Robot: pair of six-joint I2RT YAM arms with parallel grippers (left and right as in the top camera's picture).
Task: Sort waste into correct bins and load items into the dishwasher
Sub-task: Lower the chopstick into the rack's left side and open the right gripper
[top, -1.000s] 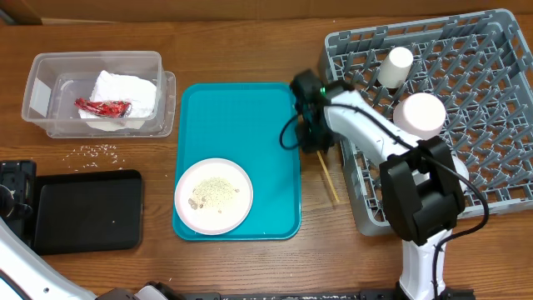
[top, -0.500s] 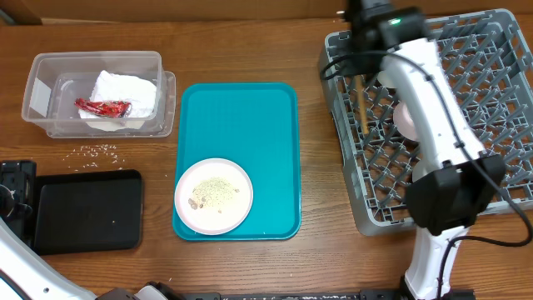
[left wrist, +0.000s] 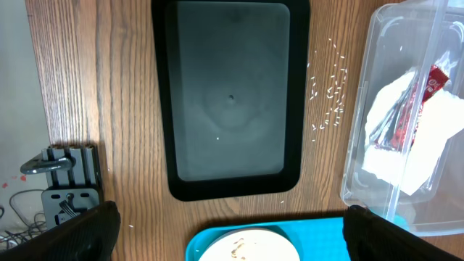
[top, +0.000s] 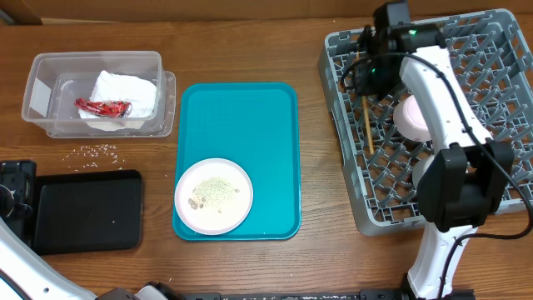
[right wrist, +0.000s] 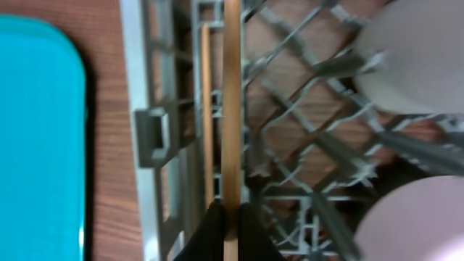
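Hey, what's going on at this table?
The right gripper is pinching a wooden chopstick and holding it over the grey dish rack, which has a pale dish in it. The left gripper hangs open above the black tray, holding nothing. A napkin and a red wrapper lie in the clear tub. A plate with food scraps sits on the teal tray, and some rice grains lie loose on the wood.

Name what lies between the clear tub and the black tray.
Loose rice grains on the wooden table, clearest in the left wrist view, also overhead.
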